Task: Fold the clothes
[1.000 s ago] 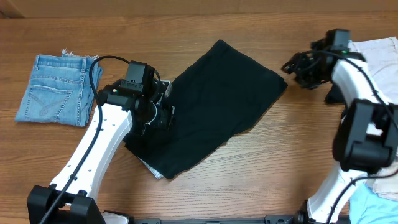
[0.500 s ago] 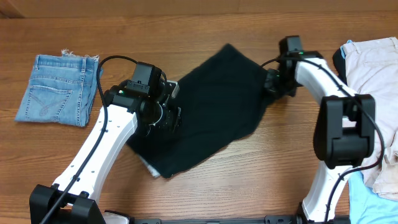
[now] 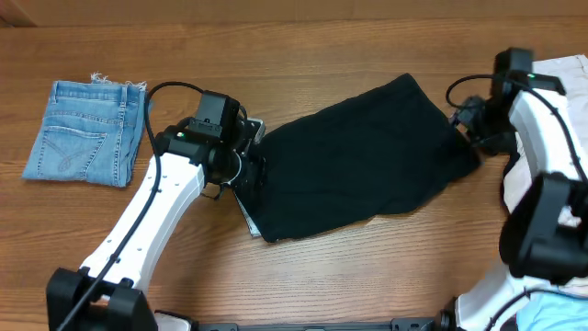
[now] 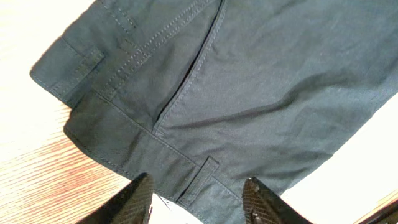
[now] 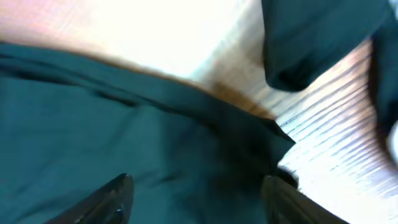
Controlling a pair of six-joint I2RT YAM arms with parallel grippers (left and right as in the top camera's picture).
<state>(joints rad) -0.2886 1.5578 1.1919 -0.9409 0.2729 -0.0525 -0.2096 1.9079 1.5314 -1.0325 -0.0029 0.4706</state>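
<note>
The pair of black soft-fabric shorts [image 3: 358, 161] lies spread on the wooden table [image 3: 303, 46], about in the middle, with its waistband [image 4: 118, 140] towards the left arm and its leg end towards the right arm. The left gripper [image 4: 198, 180] stands just over the waistband edge, next to a belt loop [image 4: 198, 175]. Its jaws are wide apart and no fabric is pinched between them. The right gripper [image 5: 198, 180] is at the opposite end, also with the jaws widely spread above the cloth. The picture there is blurred, so I cannot tell if the fingers touch the fabric. The step in hand seems to be flattening the shorts and taking hold for a fold. To do it well, each gripper should go down on one edge only, take both layers of cloth together, and close fully before lifting. Then both ends should be lifted at the same height, so the cloth does not bunch up. The light-blue denim shorts [image 3: 83, 133] on the left and the beige garment [image 3: 562, 72] at the far right lie apart and should not be touched.
</note>
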